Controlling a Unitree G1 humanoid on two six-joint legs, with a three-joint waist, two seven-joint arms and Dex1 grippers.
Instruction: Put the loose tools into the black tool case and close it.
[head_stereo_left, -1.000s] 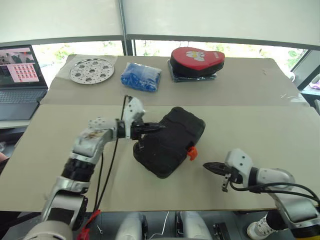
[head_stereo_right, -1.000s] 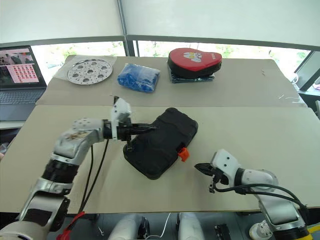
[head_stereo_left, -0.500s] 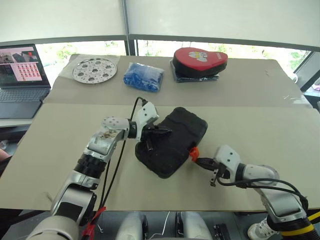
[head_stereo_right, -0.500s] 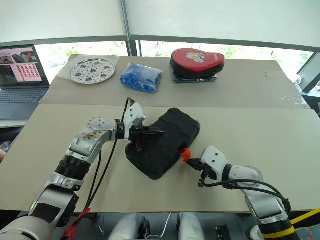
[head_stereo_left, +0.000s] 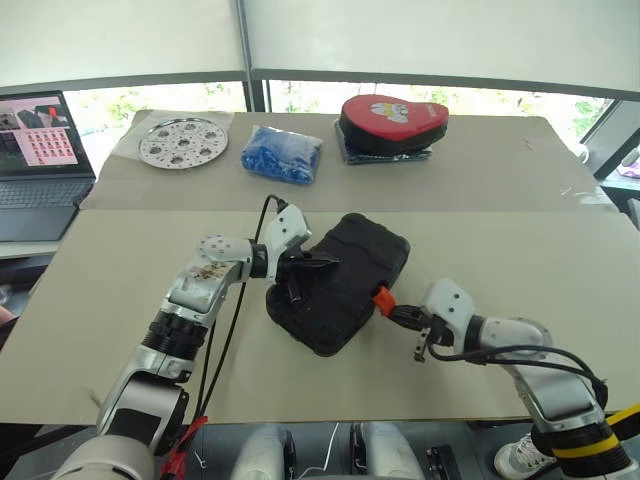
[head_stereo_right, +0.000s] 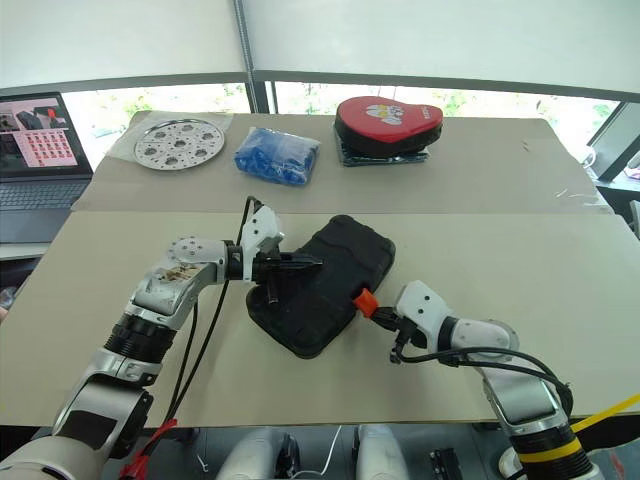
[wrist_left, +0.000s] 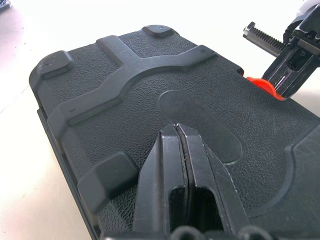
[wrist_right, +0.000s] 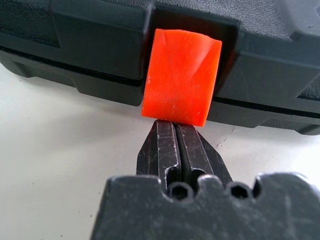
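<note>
- Case (head_stereo_left: 340, 282) lies closed and slantwise on the surface (head_stereo_left: 520, 250), its orange latch (wrist_right: 181, 76) on the edge facing the right gripper (head_stereo_left: 397, 314).
- Left gripper (wrist_left: 176, 131) rests on the case lid, fingers pressed together with nothing between them.
- Right gripper's fingers are also together, tips touching the lower edge of the latch.
- Red heart-shaped pouch (head_stereo_left: 392, 119) sits well behind the case.

Beige table (head_stereo_left: 120, 300), window strip (head_stereo_left: 150, 100) behind, white blinds (head_stereo_left: 400, 35)
</note>
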